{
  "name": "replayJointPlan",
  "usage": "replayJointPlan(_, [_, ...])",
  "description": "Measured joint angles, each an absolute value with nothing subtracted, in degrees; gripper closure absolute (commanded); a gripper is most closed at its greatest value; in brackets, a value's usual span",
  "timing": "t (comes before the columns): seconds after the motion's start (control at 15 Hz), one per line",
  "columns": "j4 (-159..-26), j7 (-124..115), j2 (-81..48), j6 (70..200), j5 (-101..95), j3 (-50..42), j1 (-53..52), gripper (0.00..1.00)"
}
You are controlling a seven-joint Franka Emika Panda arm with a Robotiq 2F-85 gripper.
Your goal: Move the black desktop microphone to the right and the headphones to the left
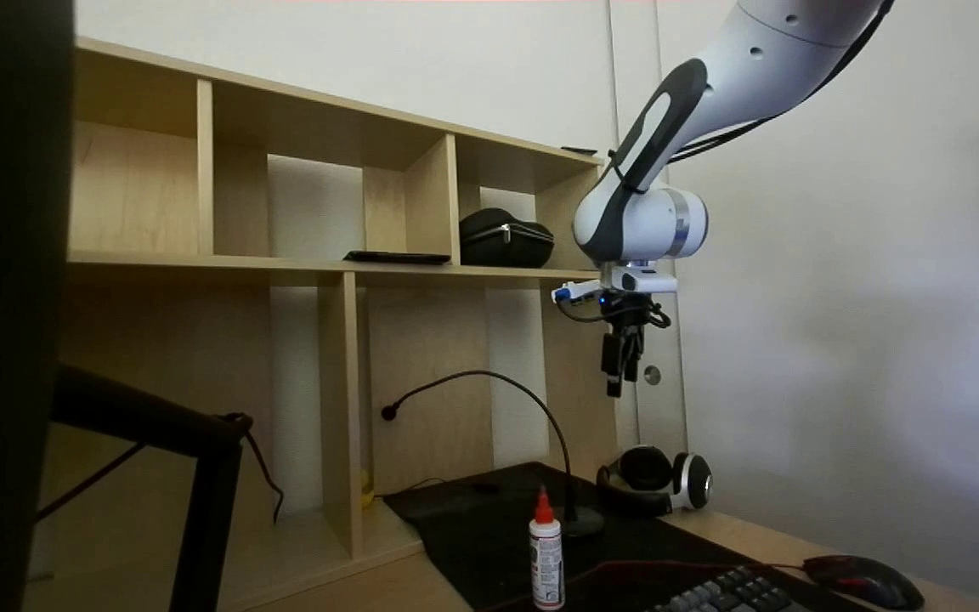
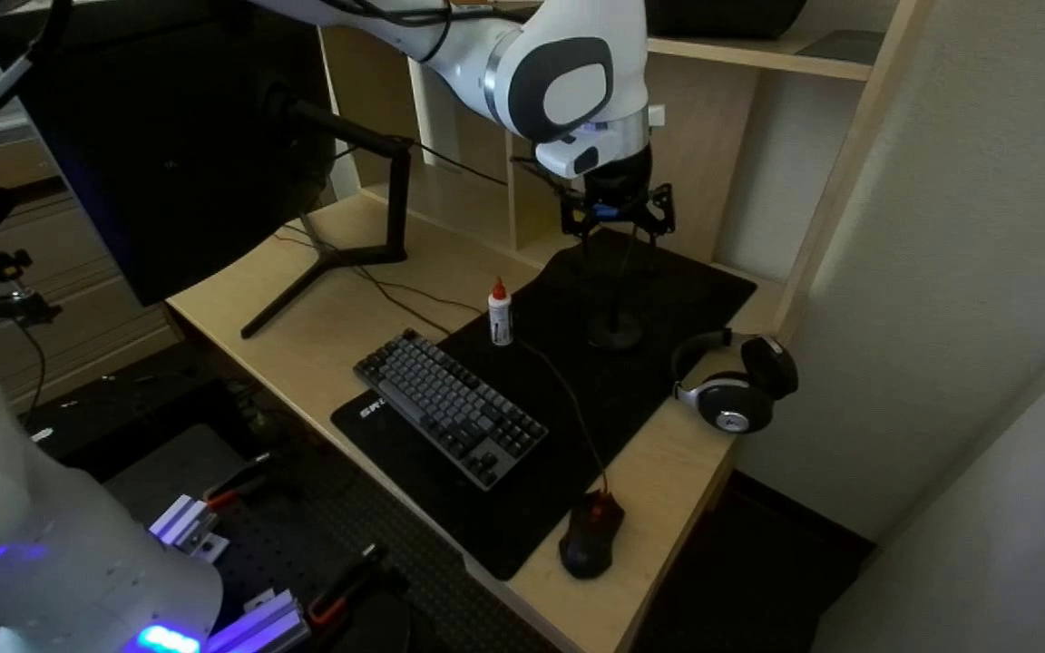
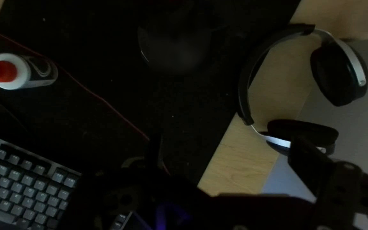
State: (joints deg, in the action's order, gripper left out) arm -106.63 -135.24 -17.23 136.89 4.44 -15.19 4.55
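The gripper (image 1: 622,384) hangs over the desk (image 2: 668,453) with its fingers (image 3: 308,166) spread apart and no object held; neither move of the task appears done. Items are listed left to right. Below and left of the gripper in an exterior view, the white bottle (image 2: 500,319) stands upright; it could topple if a load is carried leftward too low. Below the gripper, apart from its fingers, stands the black desktop microphone (image 1: 584,522); its stem arches high, so a descent or sideways swing off line could snag it and tip the base, and a grip on so thin a stem could let the unit twist or slip. Below and right of the gripper in an exterior view, the headphones (image 2: 737,401) lie close to the desk edge; a push from a misaligned finger could send them off, and the microphone would probably strike them if moved right first. As to appearance, the microphone is upright and dark, with a small head, a long curved gooseneck and a flat round base on the black mat (image 2: 686,299); the headphones are black with silver-toned yokes, padded earcups and an arched headband that overlaps the mat's edge.
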Motion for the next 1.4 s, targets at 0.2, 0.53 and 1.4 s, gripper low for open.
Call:
replayJointPlan(0.2, [-106.8, -135.2, -18.6, 137.5, 4.9, -15.2, 5.8, 0.00])
replayJointPlan(0.53, [-106.3, -137.1, -20.3, 137.8, 3.7, -15.3, 5.7, 0.00])
replayJointPlan(1.4, [-96.1, -139.2, -36.0, 142.4, 4.8, -15.7, 8.6, 0.00])
